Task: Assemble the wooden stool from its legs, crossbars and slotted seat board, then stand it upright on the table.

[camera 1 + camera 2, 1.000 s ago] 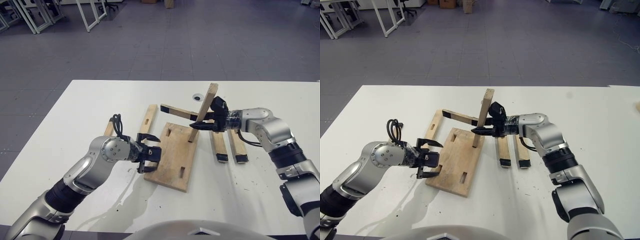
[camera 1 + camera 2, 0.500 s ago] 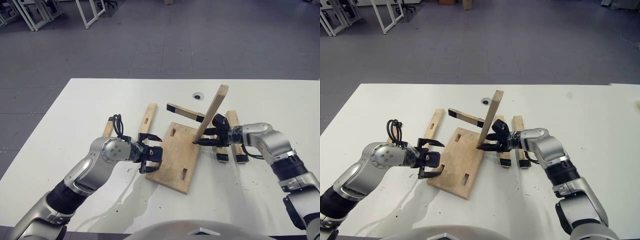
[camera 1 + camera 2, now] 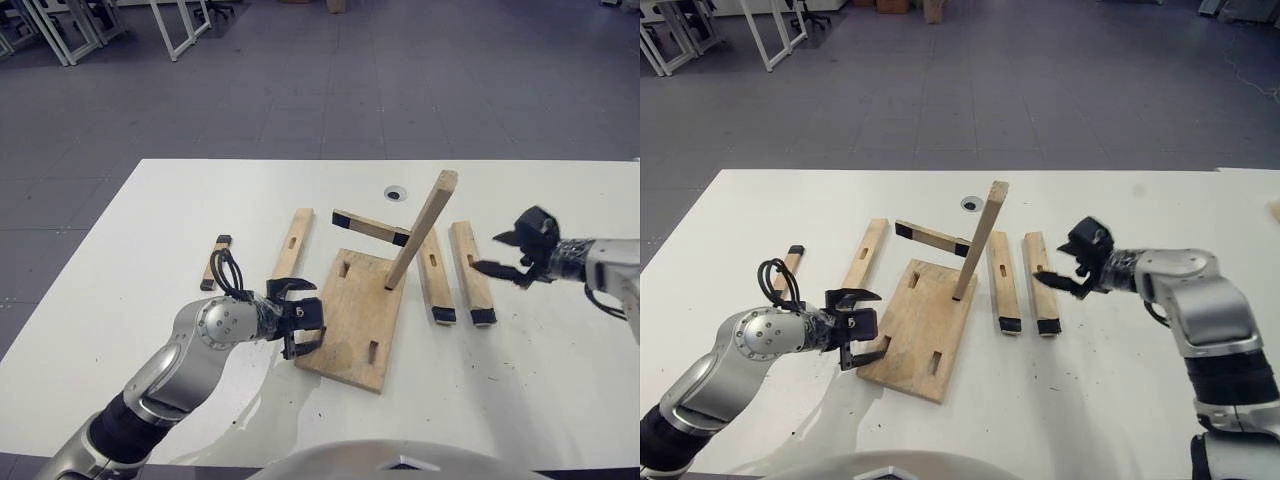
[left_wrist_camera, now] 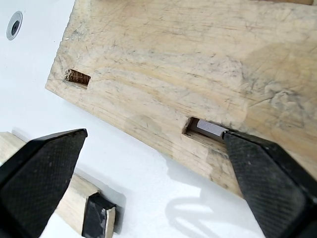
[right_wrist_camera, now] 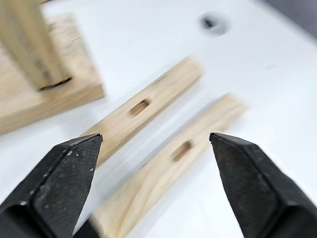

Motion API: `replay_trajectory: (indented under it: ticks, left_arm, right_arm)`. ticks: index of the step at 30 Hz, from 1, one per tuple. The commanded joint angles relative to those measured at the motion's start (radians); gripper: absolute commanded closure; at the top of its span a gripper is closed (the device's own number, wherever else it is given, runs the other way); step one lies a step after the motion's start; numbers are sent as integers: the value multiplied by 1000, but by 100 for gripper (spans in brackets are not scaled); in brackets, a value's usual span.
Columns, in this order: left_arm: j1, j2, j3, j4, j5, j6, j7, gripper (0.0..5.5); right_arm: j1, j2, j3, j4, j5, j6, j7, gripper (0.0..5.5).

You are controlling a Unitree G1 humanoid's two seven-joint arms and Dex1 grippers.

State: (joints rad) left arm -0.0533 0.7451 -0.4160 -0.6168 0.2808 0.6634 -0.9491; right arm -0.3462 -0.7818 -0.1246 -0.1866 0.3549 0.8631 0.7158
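On white counter, seat board lies flat w/ one leg standing in a slot, a crossbar joined to that leg; remaining pieces loose. Left claw & right claw wide open, empty.

The standing leg leans over the far right corner of the seat board, blocking a straight pass across that corner. A black-tipped crossbar sticks out from that leg, joined to it. Two legs lie side by side between the board and the spread right gripper, with narrow gaps between them. The left gripper, fingers apart, sits at the board's near left corner. Another leg and a short piece lie far left with bare table between. Wide room remains along the near edge and far right.
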Motion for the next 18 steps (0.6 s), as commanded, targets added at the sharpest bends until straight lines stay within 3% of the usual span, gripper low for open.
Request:
replay_trajectory:
  ticks: [1,3,6,10,14,16,18]
  left_arm:
    - [41,-18,-38,12,-8,74,24,39]
    - [44,-20,-48,4,-11,89,34,39]
    - [35,-25,-61,6,-14,98,42,39]
    - [19,-16,-68,17,-19,87,40,39]
    - [31,-8,-68,7,-23,86,43,39]
    - [32,-6,-69,5,-27,87,45,39]
    - [27,-2,-66,6,-31,86,47,39]
  right_arm:
    - [-267,315,-264,-192,171,232,-347,241]
    - [-398,510,-351,-272,242,338,-537,278]
    - [-449,683,-323,-318,287,431,-662,278]
    - [-486,697,-305,-317,288,411,-703,278]
    - [-708,699,-398,-307,324,212,-778,278]
    - [-585,746,-347,-330,344,289,-804,278]
    - [-256,791,-232,-370,319,338,-802,278]
